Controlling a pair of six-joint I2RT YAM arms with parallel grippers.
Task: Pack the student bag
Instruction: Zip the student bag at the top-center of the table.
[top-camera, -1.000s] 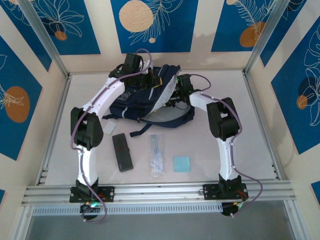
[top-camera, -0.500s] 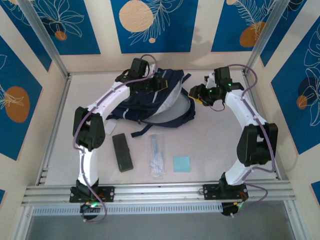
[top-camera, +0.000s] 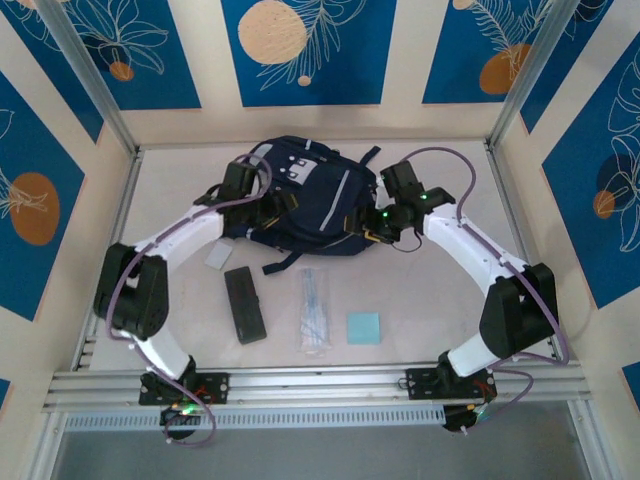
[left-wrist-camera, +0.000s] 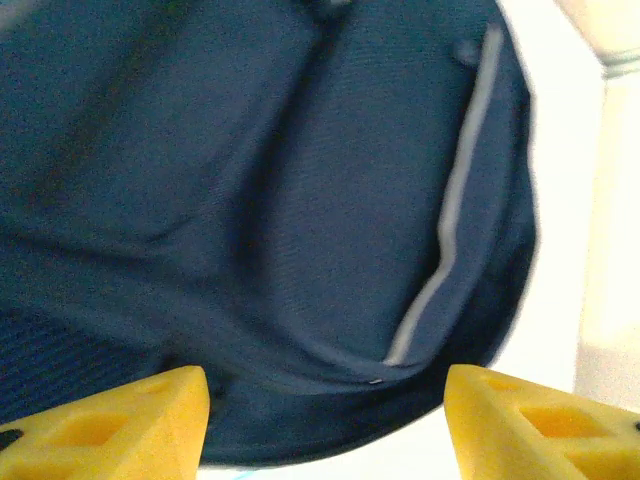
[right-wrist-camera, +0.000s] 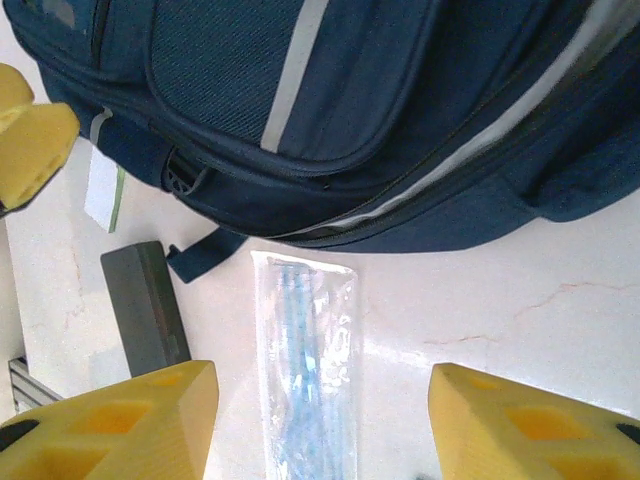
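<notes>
The student bag (top-camera: 310, 190), dark navy with a light grey stripe and two small white patches near its top, lies flat at the back middle of the table. My left gripper (top-camera: 278, 205) hovers at the bag's near left side. In the left wrist view its yellow fingertips (left-wrist-camera: 110, 425) stand wide apart, open, with the bag's fabric (left-wrist-camera: 300, 200) beyond them. My right gripper (top-camera: 367, 228) is at the bag's near right edge, open. In the right wrist view a clear packet of blue pens (right-wrist-camera: 305, 360) shows between its fingertips, below the bag (right-wrist-camera: 350, 110).
In front of the bag lie a black case (top-camera: 245, 305), the clear pen packet (top-camera: 315, 312), a light blue square pad (top-camera: 363, 327) and a small white card (top-camera: 218, 257). A dark strap (top-camera: 290, 260) trails toward the case. Walls close in the back and sides.
The bag, earlier propped open with pale lining showing, now lies flat. My left gripper let go and drew back to the left. My right arm swung back in to the bag's right edge.
</notes>
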